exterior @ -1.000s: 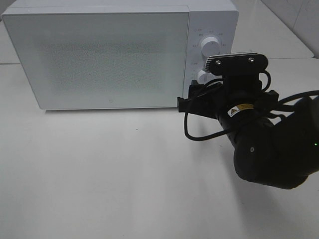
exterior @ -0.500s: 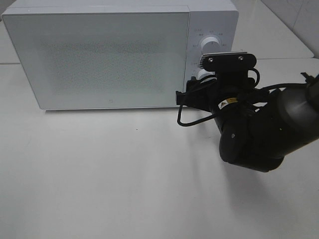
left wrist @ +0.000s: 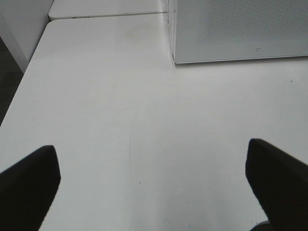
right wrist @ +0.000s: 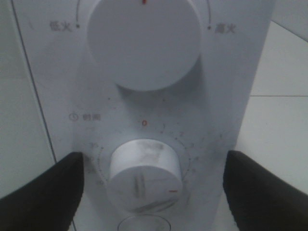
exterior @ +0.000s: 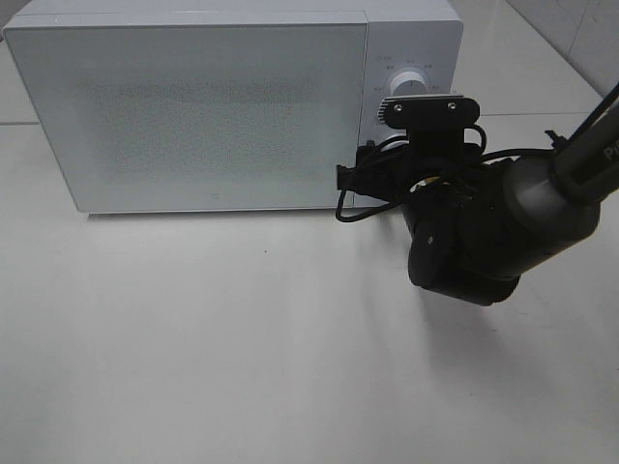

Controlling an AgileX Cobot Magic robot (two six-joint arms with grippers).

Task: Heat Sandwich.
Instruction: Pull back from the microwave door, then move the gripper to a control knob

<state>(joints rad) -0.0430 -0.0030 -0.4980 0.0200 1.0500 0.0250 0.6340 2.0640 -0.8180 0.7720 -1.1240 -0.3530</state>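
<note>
1. Left wrist view: left gripper (left wrist: pixel 154 185) was released, fingers spread wide, nothing between them. Bare table (left wrist: pixel 144 110) lay below and ahead of it, with the corner of the microwave (left wrist: pixel 231 29) further ahead and off to one side.
2. Exterior high view: microwave door (exterior: pixel 193 116) was closed. The sandwich was in no view. My guess is it was inside behind the door, but I couldn't confirm that.
3. Same view: right arm (exterior: pixel 474 232) was up against the control panel (exterior: pixel 411 58), with the wrist camera blocking the lower dial.
4. Right wrist view: right gripper (right wrist: pixel 154 190) was open and not gripping. Timer knob (right wrist: pixel 144 175) sat between its fingers with a gap on each side, and the power knob (right wrist: pixel 144 41) was just beyond.
5. The knob's red tick (right wrist: pixel 171 191) wasn't lined up with the orange 0 (right wrist: pixel 143 123). I couldn't tell whether that meant time was set.
6. Progress, as a judgement: loading and door closing looked done. What was left: close on the timer knob, turn it, back off, then likely retrieve the sandwich.
</note>
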